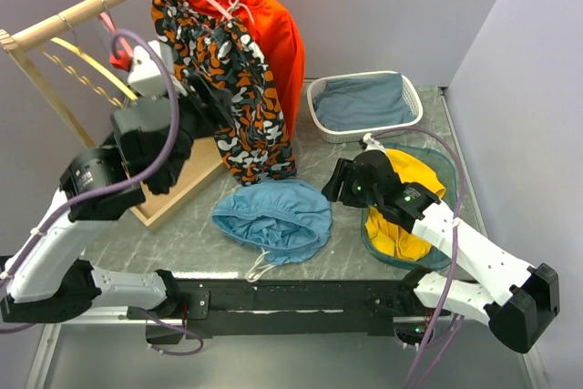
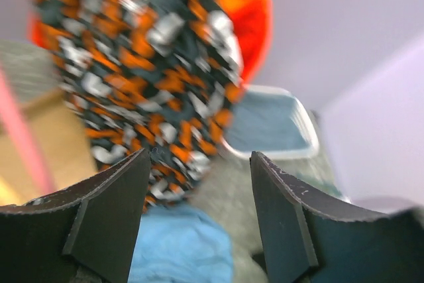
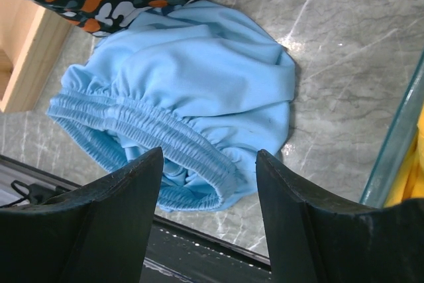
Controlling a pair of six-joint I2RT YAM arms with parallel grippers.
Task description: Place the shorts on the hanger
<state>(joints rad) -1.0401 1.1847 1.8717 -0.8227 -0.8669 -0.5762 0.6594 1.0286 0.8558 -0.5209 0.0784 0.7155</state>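
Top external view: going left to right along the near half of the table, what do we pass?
Pale wooden rack base → light sky-blue fabric shorts → clear green plastic tub holding a crumpled yellow cloth. The white basket is left out because it is in the far half.

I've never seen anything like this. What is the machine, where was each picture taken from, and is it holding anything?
These are two robot arms bolted to a table, each ending in a two-finger gripper. The wide picture looks down from above and behind them; the other two come from cameras on the wrists, so the dark wedges there are fingers. On the table lie sky-blue shorts, a white basket holding grey-blue cloth, and a clear tub holding yellow cloth. Camouflage shorts hang from a wooden rack. The left gripper is open facing those; the right gripper is open facing the sky-blue shorts. Neither holds anything.
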